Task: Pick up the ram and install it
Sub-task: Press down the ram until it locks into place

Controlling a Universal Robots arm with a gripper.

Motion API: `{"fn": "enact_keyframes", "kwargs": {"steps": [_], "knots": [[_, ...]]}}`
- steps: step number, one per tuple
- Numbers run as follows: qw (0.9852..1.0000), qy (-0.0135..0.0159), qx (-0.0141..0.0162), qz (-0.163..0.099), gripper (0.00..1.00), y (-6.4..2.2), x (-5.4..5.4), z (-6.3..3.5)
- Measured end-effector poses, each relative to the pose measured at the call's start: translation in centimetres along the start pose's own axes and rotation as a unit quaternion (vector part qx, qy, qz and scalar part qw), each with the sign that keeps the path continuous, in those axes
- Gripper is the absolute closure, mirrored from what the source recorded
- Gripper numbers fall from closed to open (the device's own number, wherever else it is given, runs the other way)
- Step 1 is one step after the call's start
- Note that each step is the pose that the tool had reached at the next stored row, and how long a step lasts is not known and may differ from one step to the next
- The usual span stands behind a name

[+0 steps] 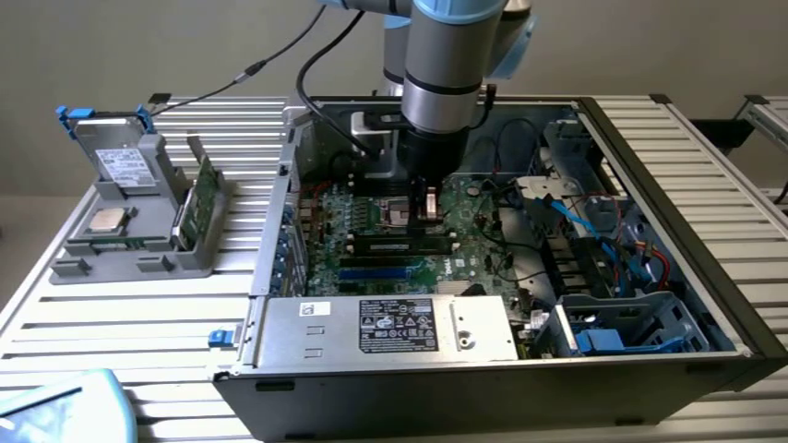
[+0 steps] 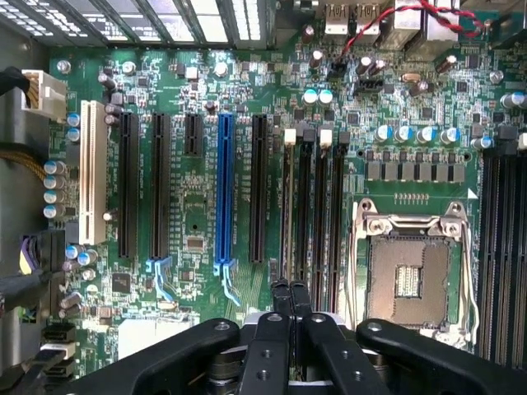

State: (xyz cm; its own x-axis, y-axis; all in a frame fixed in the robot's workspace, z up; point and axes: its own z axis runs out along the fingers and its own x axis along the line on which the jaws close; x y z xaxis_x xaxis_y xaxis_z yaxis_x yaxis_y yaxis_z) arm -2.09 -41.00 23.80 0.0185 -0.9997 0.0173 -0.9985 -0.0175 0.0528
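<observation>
The robot arm (image 1: pixel 449 55) reaches down into an open computer box (image 1: pixel 493 397) that lies on a table (image 1: pixel 148 369) made of metal bars. Inside the box is a big green board (image 1: pixel 474 221) (image 2: pixel 198 181) with lots of small parts on it. The gripper (image 1: pixel 429 215) (image 2: pixel 290 286) hangs just over this board, and its two fingers are pressed tight together. The ram (image 1: pixel 397 245) (image 2: pixel 286 206) stands on its thin edge in one of four long slots beside the square metal chip holder (image 1: pixel 397 210) (image 2: pixel 409 276). It is in the slot farthest from that chip holder. In the exterior view you can see its side, with dark chips and small white marks. In the wrist view you see just its thin top edge, and that edge runs right up to the fingertips. I cannot tell if the fingers touch the ram, but they do not pinch it. A long blue slot (image 2: pixel 226 197) sits a little way off from the ram, with a black slot between them. On the exterior view's left, well apart from the gripper, a grey stand (image 1: pixel 136 254) sits on the table. It holds a wider green card (image 1: pixel 197 198) standing up, and a grey drive (image 1: pixel 120 164). A silver power box (image 1: pixel 388 328) lies along the near side of the computer box.
</observation>
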Motion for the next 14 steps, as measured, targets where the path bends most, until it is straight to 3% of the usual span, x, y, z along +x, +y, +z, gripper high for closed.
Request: {"fn": "enact_keyframes", "kwargs": {"steps": [6, 14], "knots": [[1.0, -0.0032, 0.0001, 0.0, 0.89, -1.54, 0.0, -0.08], [1.0, -0.0031, 0.0027, 0.0, 0.89, -1.57, 0.0, 0.29]]}}
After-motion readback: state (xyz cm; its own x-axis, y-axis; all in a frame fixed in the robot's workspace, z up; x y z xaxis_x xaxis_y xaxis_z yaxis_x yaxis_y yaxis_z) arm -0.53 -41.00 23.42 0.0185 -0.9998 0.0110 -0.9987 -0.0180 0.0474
